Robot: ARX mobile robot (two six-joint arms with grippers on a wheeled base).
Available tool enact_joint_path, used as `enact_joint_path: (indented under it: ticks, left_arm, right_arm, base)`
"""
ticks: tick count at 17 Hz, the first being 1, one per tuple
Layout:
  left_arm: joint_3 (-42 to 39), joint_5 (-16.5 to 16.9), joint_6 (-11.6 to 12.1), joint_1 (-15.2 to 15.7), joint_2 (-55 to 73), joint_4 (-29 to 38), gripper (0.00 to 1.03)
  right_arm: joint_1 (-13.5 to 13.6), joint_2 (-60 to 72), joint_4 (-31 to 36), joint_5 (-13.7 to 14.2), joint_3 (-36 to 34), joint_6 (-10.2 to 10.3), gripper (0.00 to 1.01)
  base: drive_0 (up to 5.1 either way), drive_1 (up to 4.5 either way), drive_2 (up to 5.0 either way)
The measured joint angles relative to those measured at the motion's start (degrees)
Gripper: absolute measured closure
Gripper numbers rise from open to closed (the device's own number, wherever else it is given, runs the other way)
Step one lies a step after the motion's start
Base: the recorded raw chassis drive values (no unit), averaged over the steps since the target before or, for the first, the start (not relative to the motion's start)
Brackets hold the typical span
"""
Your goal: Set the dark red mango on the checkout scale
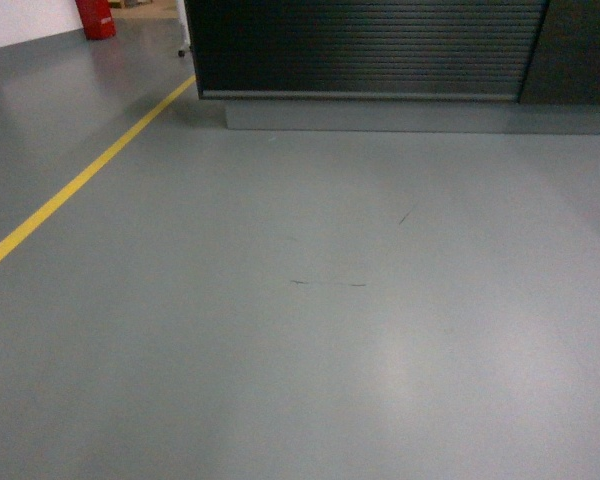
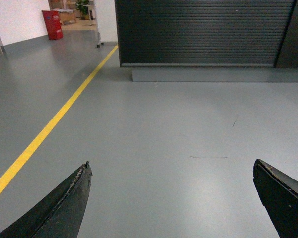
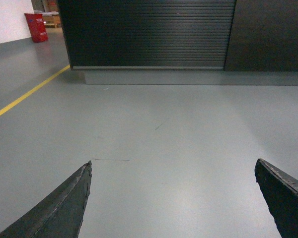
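Your left gripper [image 2: 171, 198] is spread wide, its two dark fingers [image 2: 64, 208] entering its wrist view from the bottom corners with nothing between them. Your right gripper [image 3: 171, 198] is posed the same way: fingers [image 3: 64, 208] far apart, holding nothing. Neither arm shows in your head view.

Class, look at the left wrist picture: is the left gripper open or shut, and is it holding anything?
Open and empty. The left gripper shows two dark fingers far apart at the frame's lower corners, with only bare grey floor between them.
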Motion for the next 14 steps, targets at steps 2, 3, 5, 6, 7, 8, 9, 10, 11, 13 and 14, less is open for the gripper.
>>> enact_joint_path:
  ticks: [2,3,5,6,7,8,9,10,11,13,14]
  left_arm:
    - [0.0,0.0,0.0,0.0,0.0,0.0,0.05]
    - [0.0,0.0,0.0,0.0,0.0,0.0,0.05]
    - [0.0,0.0,0.0,0.0,0.0,0.0,0.05]
    - [0.0,0.0,0.0,0.0,0.0,0.0,0.05]
    - [0.0,0.0,0.0,0.0,0.0,0.0,0.05]
    - [0.0,0.0,0.0,0.0,0.0,0.0,0.05]
    - [0.0,0.0,0.0,0.0,0.0,0.0,0.05]
    - [0.0,0.0,0.0,0.0,0.0,0.0,0.05]
    - [0.0,0.0,0.0,0.0,0.0,0.0,0.05]
    - [0.0,0.0,0.0,0.0,0.0,0.0,0.05]
    - [0.0,0.0,0.0,0.0,0.0,0.0,0.05]
  right_arm:
    - [0.0,0.0,0.0,0.0,0.0,0.0,0.03]
    - [0.0,0.0,0.0,0.0,0.0,0.0,0.03]
    - [0.0,0.0,0.0,0.0,0.0,0.0,0.03]
    - [0.0,0.0,0.0,0.0,0.0,0.0,0.03]
    - [0.0,0.0,0.0,0.0,0.0,0.0,0.03]
    - [0.0,0.0,0.0,0.0,0.0,0.0,0.03]
    - [0.0,0.0,0.0,0.0,0.0,0.0,0.03]
    - [0.0,0.0,0.0,0.0,0.0,0.0,0.03]
    - [0.0,0.0,0.0,0.0,0.0,0.0,0.03]
    - [0.0,0.0,0.0,0.0,0.0,0.0,0.03]
    - [0.0,0.0,0.0,0.0,0.0,0.0,0.03]
  base:
    - [0.0,0.00,0.0]
    - [0.0,0.00,0.0]
    - [0.0,0.00,0.0]
    - [0.0,0.00,0.0]
    - [0.0,0.00,0.0]
    - [0.0,0.00,0.0]
    - [0.0,0.00,0.0]
    - [0.0,0.00,0.0]
    - [0.0,0.00,0.0]
    - [0.0,0.00,0.0]
    - [0.0,0.00,0.0]
